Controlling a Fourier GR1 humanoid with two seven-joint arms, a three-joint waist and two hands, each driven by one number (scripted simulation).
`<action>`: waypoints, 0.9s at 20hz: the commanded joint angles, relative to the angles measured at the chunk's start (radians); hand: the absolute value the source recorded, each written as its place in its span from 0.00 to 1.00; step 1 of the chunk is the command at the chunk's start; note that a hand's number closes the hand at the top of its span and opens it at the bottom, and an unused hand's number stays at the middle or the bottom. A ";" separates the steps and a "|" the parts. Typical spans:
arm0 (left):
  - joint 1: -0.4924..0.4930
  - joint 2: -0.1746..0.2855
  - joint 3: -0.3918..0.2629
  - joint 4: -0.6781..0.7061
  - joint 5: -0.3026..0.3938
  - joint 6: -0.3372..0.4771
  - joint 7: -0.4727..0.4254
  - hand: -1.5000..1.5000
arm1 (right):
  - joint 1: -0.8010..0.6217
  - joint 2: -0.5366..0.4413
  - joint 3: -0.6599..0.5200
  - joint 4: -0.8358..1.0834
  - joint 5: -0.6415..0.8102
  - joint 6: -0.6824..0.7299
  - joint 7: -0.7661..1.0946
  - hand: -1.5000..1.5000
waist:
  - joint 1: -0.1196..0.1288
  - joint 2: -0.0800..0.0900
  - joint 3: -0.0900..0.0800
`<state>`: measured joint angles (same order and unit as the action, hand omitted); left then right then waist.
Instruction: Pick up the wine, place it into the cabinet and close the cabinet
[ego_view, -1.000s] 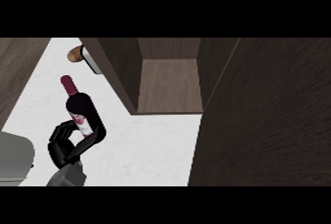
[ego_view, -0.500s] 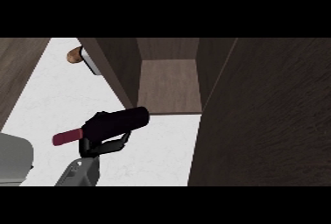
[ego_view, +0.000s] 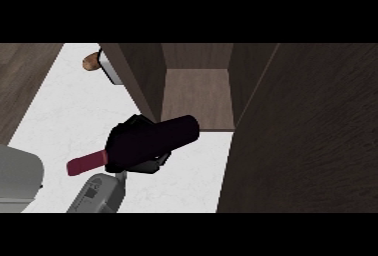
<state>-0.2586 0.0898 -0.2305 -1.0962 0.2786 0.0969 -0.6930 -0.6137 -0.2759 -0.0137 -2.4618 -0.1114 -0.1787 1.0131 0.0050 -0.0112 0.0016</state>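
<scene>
The wine (ego_view: 171, 134), upright a second ago, now lies nearly level in the air and has travelled right, toward the cabinet (ego_view: 144, 75). The lift looks done and the carry well on, with placing and closing still to do. The robot hand (ego_view: 131, 151) is curled round the wine's middle, hiding much of it. The dark base sticks out beyond the hand, just short of the cabinet's open front. The red neck trails down-left over the worktop (ego_view: 74, 115).

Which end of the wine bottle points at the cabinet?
The dark bottom end of the wine bottle, nearest the open cabinet. Its red neck sticks out the other way, past the left hand.
</scene>
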 joint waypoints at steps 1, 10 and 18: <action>0.010 0.008 -0.026 -0.222 0.032 0.001 0.174 1.00 | 0.003 -0.001 -0.016 -0.083 -0.060 -0.016 0.075 0.00 | 0.001 0.002 -0.001; -0.081 -0.089 -0.121 -0.445 -0.054 0.256 0.476 1.00 | 0.061 0.012 -0.024 -0.141 -0.095 -0.004 0.086 0.00 | -0.013 0.005 -0.001; -0.283 -0.090 -0.136 -0.392 -0.039 0.431 0.677 1.00 | 0.037 -0.014 -0.062 -0.087 -0.139 0.033 0.060 0.00 | -0.020 0.009 -0.001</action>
<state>-0.4716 0.0035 -0.3493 -1.5370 0.2208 0.4519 -0.0676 -0.5876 -0.2807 -0.0443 -2.4674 -0.1332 -0.1581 1.0121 -0.0100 -0.0044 0.0007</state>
